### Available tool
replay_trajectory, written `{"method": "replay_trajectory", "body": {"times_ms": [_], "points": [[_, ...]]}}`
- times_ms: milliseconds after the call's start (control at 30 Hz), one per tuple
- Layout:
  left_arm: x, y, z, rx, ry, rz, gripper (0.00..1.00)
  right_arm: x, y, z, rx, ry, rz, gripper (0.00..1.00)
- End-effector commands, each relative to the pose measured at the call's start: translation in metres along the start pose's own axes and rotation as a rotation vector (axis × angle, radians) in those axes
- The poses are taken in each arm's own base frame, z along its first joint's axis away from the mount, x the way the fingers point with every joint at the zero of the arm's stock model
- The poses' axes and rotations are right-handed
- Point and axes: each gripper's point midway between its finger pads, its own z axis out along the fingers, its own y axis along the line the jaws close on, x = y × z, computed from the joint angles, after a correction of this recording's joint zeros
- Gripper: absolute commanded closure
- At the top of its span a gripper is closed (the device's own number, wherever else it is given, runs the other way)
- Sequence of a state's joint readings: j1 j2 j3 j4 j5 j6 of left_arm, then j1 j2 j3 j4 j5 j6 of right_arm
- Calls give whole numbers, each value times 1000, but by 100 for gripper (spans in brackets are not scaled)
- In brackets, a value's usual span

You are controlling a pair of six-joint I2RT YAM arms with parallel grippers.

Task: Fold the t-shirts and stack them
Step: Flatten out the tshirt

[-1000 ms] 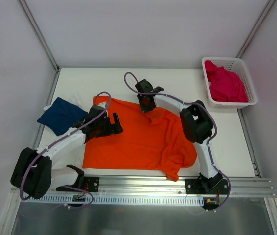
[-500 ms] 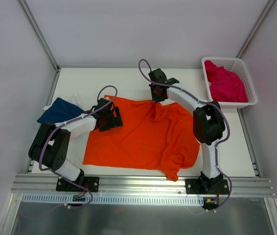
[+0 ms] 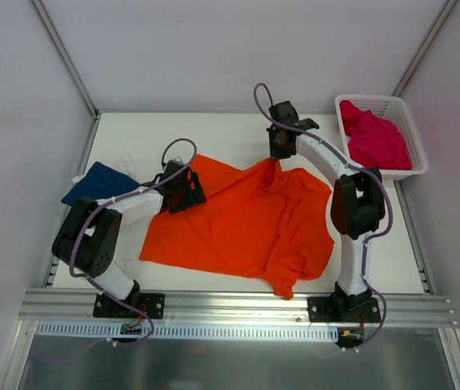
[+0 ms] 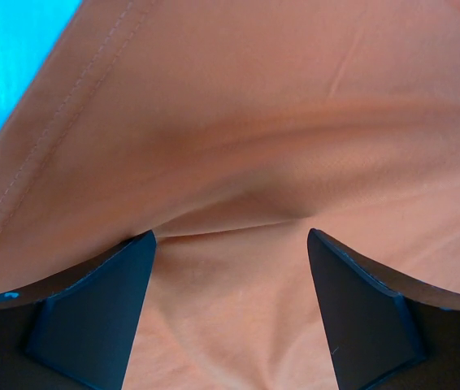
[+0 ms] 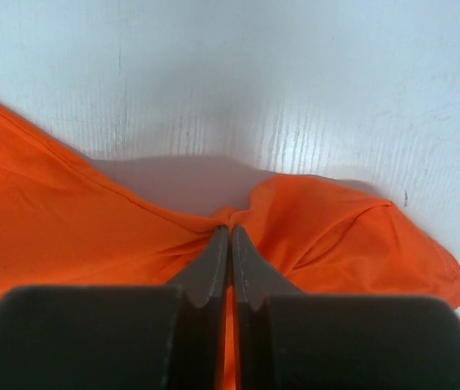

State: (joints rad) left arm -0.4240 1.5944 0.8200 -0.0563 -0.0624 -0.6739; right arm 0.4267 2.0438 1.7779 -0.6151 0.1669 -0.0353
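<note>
The right gripper [image 5: 230,240] is pinched shut on the far edge of the orange shirt [image 3: 246,223], which lies spread on the table [image 3: 214,134]. The left gripper [image 4: 230,240] stands open over the shirt's left edge.

far edge: bare strip of white table [image 3: 173,130] behind bright orange cloth t-shirt [image 3: 238,223], passable.
left: navy blue cloth t-shirt [image 3: 100,185] just beside left arm [image 3: 136,203], tight.
right corner: white plastic mesh basket [image 3: 386,173] holding magenta pink cloth t-shirt [image 3: 374,138]; right arm [image 3: 319,154] crosses beside it.
</note>
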Motion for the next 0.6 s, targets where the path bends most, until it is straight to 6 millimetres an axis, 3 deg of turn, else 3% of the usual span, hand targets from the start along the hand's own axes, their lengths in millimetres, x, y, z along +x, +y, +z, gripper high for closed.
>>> {"method": "replay_trajectory", "body": {"times_ms": [0, 267, 567], "points": [[45, 43, 10, -147, 139, -10, 22, -23, -18, -8, 26, -36, 6, 100], [57, 55, 11, -179, 160, -11, 22, -52, -52, -18, 59, -70, 70, 99], [65, 61, 9, -191, 174, -14, 22, -61, -86, -29, 128, -87, 104, 99]]}}
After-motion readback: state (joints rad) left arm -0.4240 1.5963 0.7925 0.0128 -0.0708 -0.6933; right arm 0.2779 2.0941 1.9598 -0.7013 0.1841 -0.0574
